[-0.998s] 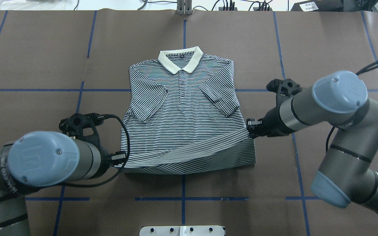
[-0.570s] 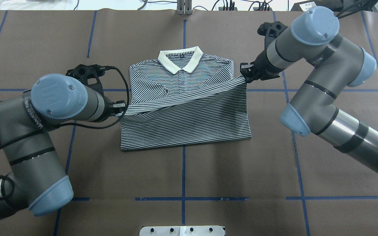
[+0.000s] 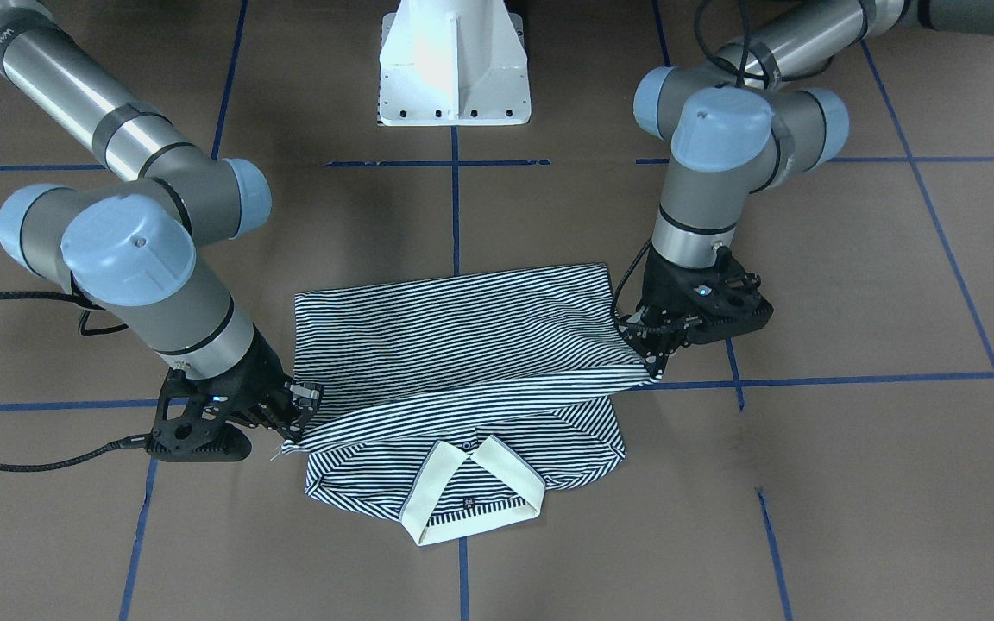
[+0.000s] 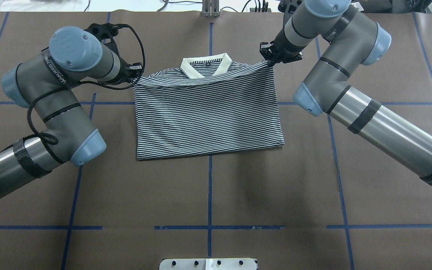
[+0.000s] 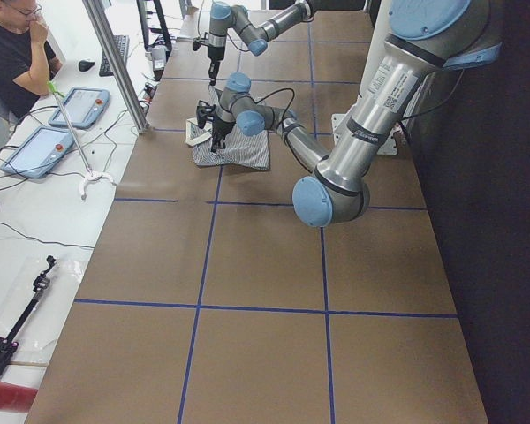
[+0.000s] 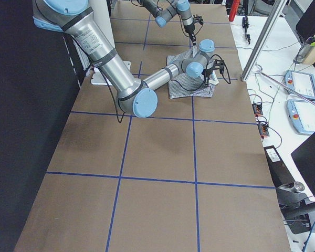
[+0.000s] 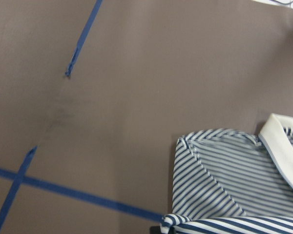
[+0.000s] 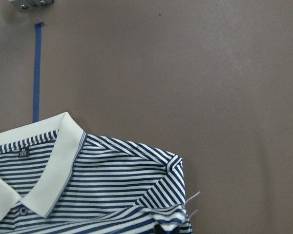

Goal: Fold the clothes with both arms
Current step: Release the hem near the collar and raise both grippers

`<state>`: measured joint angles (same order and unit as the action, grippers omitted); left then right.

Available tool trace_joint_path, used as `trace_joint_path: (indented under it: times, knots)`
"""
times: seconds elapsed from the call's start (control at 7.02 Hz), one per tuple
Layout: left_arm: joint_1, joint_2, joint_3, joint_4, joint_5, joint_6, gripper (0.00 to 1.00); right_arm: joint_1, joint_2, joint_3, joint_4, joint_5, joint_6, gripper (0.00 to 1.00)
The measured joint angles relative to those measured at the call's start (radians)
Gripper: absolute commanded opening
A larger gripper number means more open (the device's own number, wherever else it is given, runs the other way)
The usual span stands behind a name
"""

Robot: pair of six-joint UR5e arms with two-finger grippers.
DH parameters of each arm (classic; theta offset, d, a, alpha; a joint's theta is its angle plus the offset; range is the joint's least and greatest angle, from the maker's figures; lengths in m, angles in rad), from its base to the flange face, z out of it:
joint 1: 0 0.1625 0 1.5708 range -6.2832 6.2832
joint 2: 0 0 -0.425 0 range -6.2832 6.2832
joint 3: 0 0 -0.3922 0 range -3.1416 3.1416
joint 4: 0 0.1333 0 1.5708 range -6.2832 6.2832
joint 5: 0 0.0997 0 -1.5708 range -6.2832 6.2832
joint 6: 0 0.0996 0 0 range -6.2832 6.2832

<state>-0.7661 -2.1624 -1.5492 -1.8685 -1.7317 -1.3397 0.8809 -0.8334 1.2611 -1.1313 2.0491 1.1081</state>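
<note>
Polo shirt (image 4: 208, 120) — where does it lie?

"Middle of the brown table (image 4: 276, 187), doubled over. The lower half covers the chest, and its hem (image 4: 171, 84) reaches the foot of the cream collar (image 4: 226, 63)."

"And the grippers?"

"Both are clamped on cloth. The left gripper (image 4: 138, 74) pinches the hem corner on its side, the right gripper (image 4: 269, 60) the opposite corner — the hem is stretched between them, dipping a little at the collar. Both wrist views show the striped shoulders underneath lying flat."
</note>
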Motion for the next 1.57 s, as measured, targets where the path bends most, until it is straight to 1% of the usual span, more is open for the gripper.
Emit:
trace_joint_path:
  times: [0.14,0.43,0.86,1.0,1.14,1.57]
  knots:
    - [-0.006,-0.021,0.069,-0.044,0.0,0.0,0.0,0.0,0.004,-0.051,0.052,-0.002,0.0,0.0]
    - [-0.008,-0.04,0.142,-0.069,0.002,0.001,0.0,0.001,0.009,-0.092,0.081,-0.004,0.0,0.0]
    - [-0.008,-0.068,0.166,-0.071,0.001,-0.005,0.0,0.001,0.039,-0.119,0.084,-0.006,0.0,0.0]
    - [-0.008,-0.083,0.166,-0.07,0.0,-0.008,0.26,0.001,0.046,-0.122,0.084,-0.007,0.001,0.41]
    - [-0.007,-0.092,0.167,-0.07,0.0,-0.01,0.99,0.0,0.049,-0.122,0.084,-0.007,0.001,0.99]
    - [-0.006,-0.1,0.178,-0.066,0.002,-0.001,1.0,-0.004,0.041,-0.125,0.089,-0.036,-0.018,1.0]
